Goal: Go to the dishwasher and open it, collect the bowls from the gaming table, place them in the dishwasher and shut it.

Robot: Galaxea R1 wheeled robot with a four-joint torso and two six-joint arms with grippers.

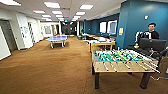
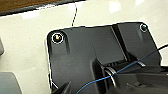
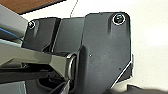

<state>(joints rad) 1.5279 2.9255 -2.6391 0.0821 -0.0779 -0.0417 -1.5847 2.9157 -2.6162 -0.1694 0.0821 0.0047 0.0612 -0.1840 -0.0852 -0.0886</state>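
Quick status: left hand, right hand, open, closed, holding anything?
Left hand: cannot be told.
Right hand: cannot be told.

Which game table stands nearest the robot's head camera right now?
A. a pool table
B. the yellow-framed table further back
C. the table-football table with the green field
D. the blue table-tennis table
C: the table-football table fills the right foreground on the brown carpet, while the yellow-framed table sits behind it and the blue table-tennis table lies far down the room.
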